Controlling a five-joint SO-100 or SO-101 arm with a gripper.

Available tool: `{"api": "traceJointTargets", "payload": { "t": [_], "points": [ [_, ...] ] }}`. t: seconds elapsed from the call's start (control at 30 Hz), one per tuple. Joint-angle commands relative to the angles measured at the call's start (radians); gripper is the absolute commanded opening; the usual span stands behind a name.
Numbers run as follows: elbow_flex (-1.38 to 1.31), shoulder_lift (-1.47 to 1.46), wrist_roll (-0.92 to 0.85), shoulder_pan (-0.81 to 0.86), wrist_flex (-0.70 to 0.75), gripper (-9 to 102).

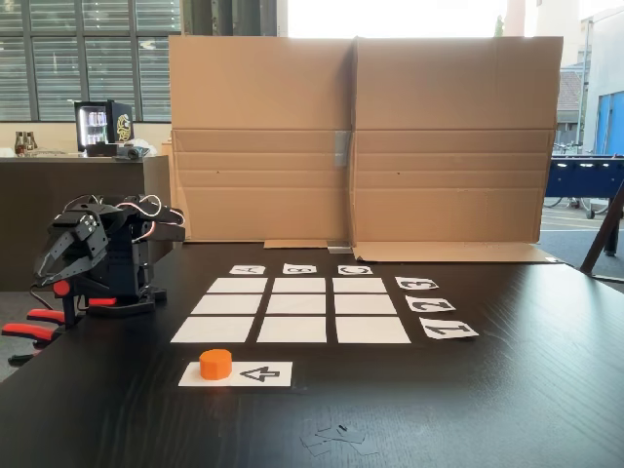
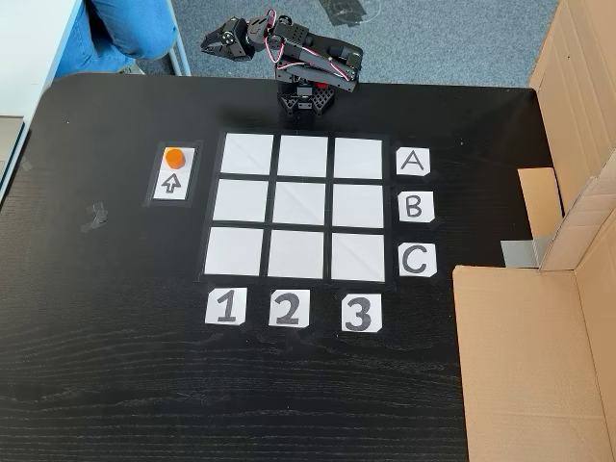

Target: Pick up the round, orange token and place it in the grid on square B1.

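The orange token stands on one end of a white strip printed with a black arrow, just outside the grid on its column-1 side. Square B1 lies bare, one row over from the token. The black arm sits folded at the table edge beyond row A. Its gripper hangs off the table edge, far from the token, fingers together and holding nothing.
A cardboard wall stands along the column-3 side of the table. Orange-red clamp handles hold the arm base. Letter and number cards edge the grid. Tape scraps lie on the black table. A person's leg is beside the table.
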Motion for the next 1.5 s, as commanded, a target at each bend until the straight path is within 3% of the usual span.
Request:
{"api": "traceJointTargets", "payload": {
  "t": [0.0, 0.97, 1.27, 1.47],
  "points": [
    [-0.009, 0.009, -0.021, 0.029, 0.018, -1],
    [-0.014, -0.006, -0.038, 0.012, 0.015, -1],
    [-0.377, -0.468, -0.071, -0.012, 0.052, -1],
    [-0.707, -0.779, -0.071, -0.063, 0.232, -1]
  ]
}}
